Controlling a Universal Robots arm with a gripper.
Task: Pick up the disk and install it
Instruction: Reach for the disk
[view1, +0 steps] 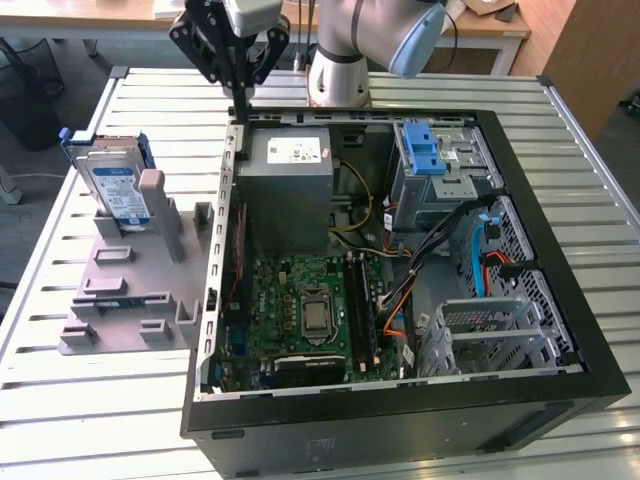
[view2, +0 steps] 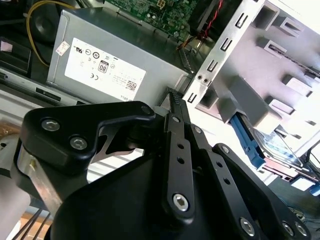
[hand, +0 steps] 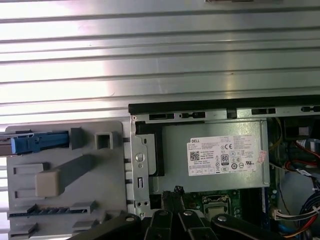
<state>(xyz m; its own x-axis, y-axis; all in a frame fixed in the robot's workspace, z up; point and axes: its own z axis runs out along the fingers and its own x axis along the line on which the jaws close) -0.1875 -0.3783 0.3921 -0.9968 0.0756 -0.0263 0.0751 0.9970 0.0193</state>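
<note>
The disk (view1: 113, 190) stands on edge in a grey holder (view1: 130, 290) on the table (view1: 60, 420). It is outside the case (view1: 400, 420), off the case's wall on the exterior view's left. The gripper (view1: 243, 106) hangs above the far end of that same wall, well apart from the disk. Its jaws are pressed together with nothing between them. Inside the case, the power supply (view1: 290, 180) lies just beside that corner.

In the second wrist view the gripper (view2: 174, 100) narrows to one thin closed tip over the case's wall, next to the power supply (view2: 115, 65). Beyond that wall, outside the case, the disk (view2: 280, 152) sits in the holder (view2: 285, 45), blue along its side.

In the first wrist view the gripper (hand: 172, 192), jaws together, hovers near the case's wall by the power supply (hand: 215, 157). The disk (hand: 40, 142) shows edge-on and blue in the holder (hand: 65, 170), which lies just beside the case on the table (hand: 150, 60).
</note>
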